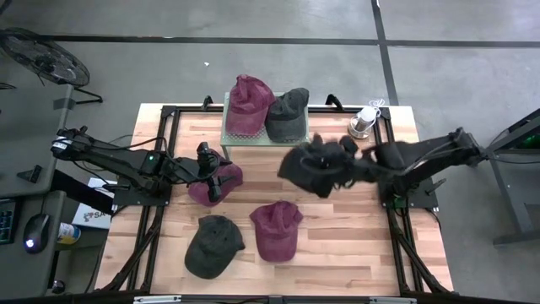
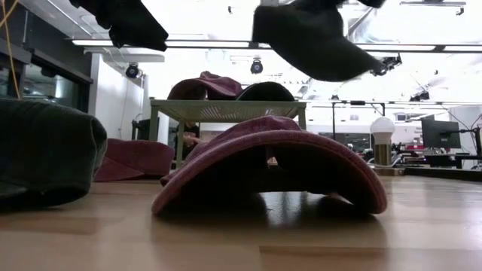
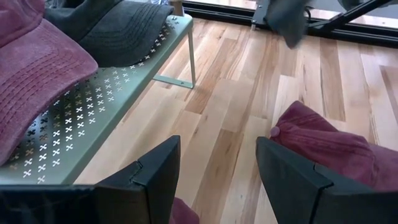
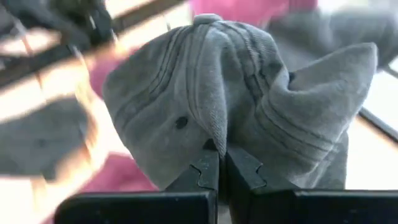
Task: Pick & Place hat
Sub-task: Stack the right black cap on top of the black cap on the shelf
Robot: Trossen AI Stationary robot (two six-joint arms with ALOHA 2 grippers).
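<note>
My right gripper (image 4: 221, 167) is shut on a dark grey cap (image 1: 314, 166), which it holds in the air above the table's middle right; the low view shows the cap (image 2: 312, 34) well above the tabletop. My left gripper (image 1: 211, 176) is open and hovers over a maroon cap (image 1: 221, 183) on the table's left half; its fingers (image 3: 155, 171) stand beside that cap (image 3: 329, 149) without touching it. A green perforated stand (image 1: 245, 139) at the far middle carries a maroon cap (image 1: 249, 103) and a dark cap (image 1: 287, 114). My right gripper pinches a bunched fold of the grey cap's crown (image 4: 214, 134) between its two fingers. The cap is lifted clear of the table, crumpled around the fingertips, and in the low view its body hangs below the gripper.
Two more caps lie on the near half of the table: a dark one (image 1: 213, 245) and a maroon one (image 1: 277, 230). A small lamp (image 1: 364, 122) stands at the far right corner. Black frame rails (image 1: 396, 228) run along the table's sides.
</note>
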